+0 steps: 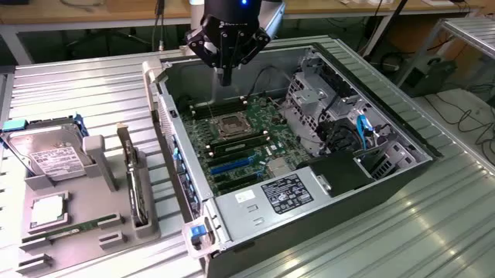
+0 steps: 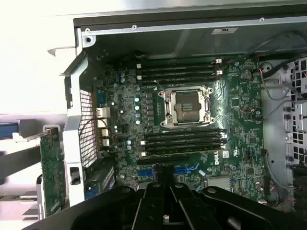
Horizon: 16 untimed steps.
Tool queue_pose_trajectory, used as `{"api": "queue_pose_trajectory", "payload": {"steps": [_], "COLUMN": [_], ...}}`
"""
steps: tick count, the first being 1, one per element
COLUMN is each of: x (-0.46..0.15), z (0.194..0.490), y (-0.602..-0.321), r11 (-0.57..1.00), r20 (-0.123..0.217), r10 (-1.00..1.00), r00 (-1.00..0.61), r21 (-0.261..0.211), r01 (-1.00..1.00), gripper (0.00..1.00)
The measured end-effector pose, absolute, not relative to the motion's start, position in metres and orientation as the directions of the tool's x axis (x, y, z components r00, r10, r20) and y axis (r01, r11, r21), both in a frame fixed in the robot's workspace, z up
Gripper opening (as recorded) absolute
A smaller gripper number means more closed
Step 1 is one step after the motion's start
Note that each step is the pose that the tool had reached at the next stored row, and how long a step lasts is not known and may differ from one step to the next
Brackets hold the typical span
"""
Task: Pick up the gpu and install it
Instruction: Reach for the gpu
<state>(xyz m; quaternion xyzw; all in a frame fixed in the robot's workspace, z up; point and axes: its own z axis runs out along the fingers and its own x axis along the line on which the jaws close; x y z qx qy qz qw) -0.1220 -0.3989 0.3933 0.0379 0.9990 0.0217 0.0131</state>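
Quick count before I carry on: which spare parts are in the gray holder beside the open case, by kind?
hard drive: 1
CPU: 1
RAM stick: 1
gpu: 1
Total: 4

Lighting: bright, even room light, with glare on bare metal and shade inside the enclosure.
In the exterior view you see a pale sheen across the ribbed surface and shadow inside the computer case. In the wrist view the surface burns out to white, the motherboard is dim, and the claw is a black silhouette.
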Motion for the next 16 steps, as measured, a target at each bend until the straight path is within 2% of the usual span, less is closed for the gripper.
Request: {"api": "queue_pose_trajectory", "payload": {"steps": [16], "x": [-0.1299], "z": [0.3933], "y": [-0.3989], "r11": [0.996], "r20": [-0.024], "r10": [0.076], "r00": [-0.997], "r21": [0.044], "r01": [0.075], "gripper": [0.11]}}
